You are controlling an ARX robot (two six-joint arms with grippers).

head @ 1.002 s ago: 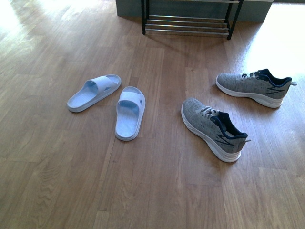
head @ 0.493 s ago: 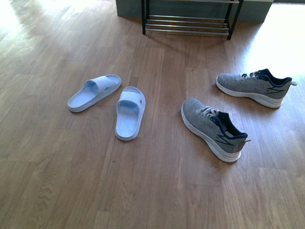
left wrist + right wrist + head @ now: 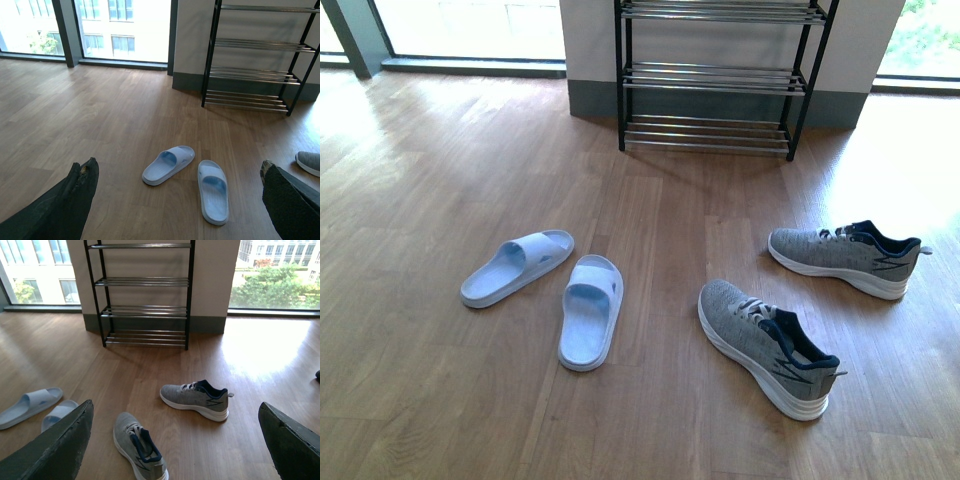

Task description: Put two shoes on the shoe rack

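Observation:
Two grey knit sneakers lie on the wooden floor. The near one point(image 3: 765, 345) point(image 3: 137, 445) points its toe towards the rack. The far one point(image 3: 840, 258) point(image 3: 195, 399) lies sideways with its toe to the left. The shoe rack point(image 3: 710, 75) point(image 3: 145, 282) point(image 3: 255, 75) stands against the back wall, and nothing shows on its chrome tiers. My left gripper point(image 3: 177, 166) is open above the floor, facing the slippers. My right gripper point(image 3: 175, 407) is open too, facing both sneakers from a distance. Neither gripper shows in the front view.
Two pale blue slide slippers point(image 3: 517, 266) point(image 3: 590, 325) lie left of the sneakers, also seen in the left wrist view point(image 3: 168, 164) point(image 3: 214, 190). Windows run along the back wall on both sides of the rack.
The front view has tilted upward, so more of the rack's tiers and the windows show. The sneakers and slippers keep their places on the floor.

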